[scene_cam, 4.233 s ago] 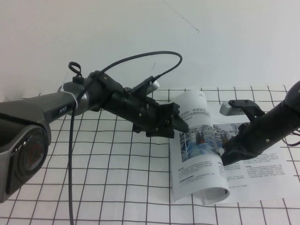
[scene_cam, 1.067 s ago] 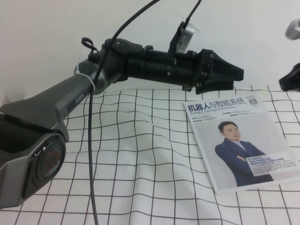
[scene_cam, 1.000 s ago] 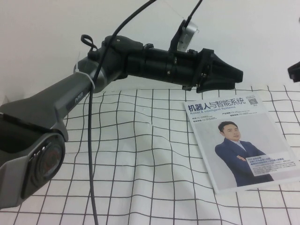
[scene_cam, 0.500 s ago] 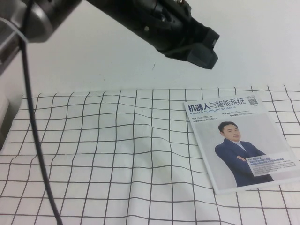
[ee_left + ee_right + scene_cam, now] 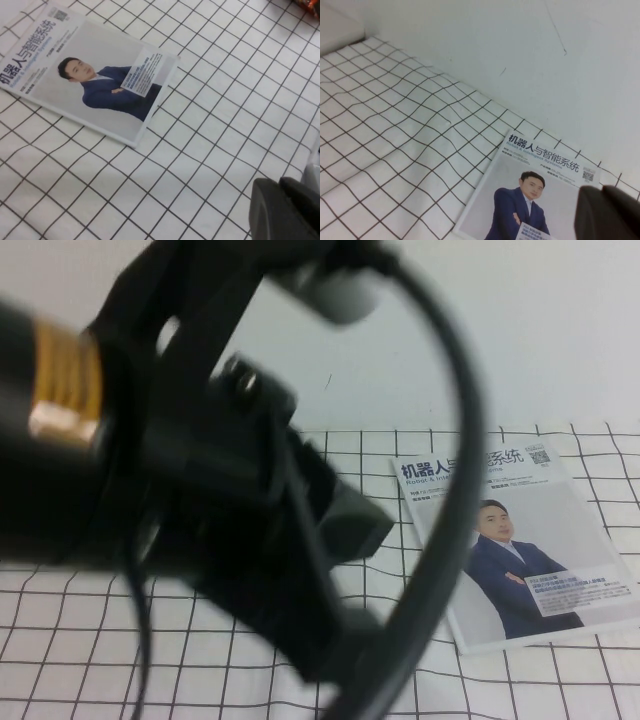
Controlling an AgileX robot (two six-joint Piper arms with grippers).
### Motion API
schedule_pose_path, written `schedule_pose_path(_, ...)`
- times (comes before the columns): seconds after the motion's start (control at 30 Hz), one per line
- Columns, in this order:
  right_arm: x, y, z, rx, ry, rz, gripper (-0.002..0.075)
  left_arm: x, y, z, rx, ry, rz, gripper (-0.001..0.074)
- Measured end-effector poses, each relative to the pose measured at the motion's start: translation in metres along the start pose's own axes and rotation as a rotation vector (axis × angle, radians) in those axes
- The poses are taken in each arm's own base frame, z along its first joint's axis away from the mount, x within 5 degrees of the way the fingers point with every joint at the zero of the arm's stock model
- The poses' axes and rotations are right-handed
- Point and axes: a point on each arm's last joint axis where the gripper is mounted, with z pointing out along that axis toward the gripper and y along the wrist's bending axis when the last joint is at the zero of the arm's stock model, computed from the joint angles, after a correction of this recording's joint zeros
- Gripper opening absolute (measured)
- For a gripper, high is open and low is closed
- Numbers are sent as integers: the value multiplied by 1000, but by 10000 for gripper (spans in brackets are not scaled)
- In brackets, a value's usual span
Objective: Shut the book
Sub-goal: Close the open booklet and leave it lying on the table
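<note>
The thin white magazine-like book with a man in a dark blue suit on its cover [image 5: 530, 540] lay closed and flat, cover up, on the right side of the white cloth with the black grid [image 5: 600, 680], toward the cloth's far edge. It had kept this same place for the last second; some seconds earlier it was open on the cloth with a page curling over. What changed just now was the black left arm [image 5: 200, 490]: it had swung back from high over the cloth until it hid the cloth's left and middle. The left gripper [image 5: 285, 212] hung well above the cloth, apart from the book, and the right gripper [image 5: 607, 212] too; whether either was open or closed I cannot tell. Nothing touched the book. In my judgement the closing was done and both arms were only retreating.
</note>
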Motion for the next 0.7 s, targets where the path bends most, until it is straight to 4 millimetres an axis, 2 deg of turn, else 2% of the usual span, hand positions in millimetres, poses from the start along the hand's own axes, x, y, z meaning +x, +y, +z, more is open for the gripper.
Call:
schedule_pose_path(0.13, 30, 15, -7, 20, -47, 7, -3, 52, 0, 1, -32, -78, -4, 0)
schedule_pose_path(0.27, 58, 26, -7, 18, -47, -52, -3, 110, 12, 19, -78, -104, 23, -1)
schedule_pose_path(0.37, 74, 32, -5, 15, -40, -70, -3, 137, 17, 28, -79, -140, 38, -1)
schedule_pose_path(0.5, 89, 36, 3, -23, 7, -55, -3, 154, 22, 35, -101, -159, 76, -1)
schedule_pose_path(0.7, 108, 38, 15, -59, 77, -30, -3, 161, 24, 37, -115, -118, 85, -1)
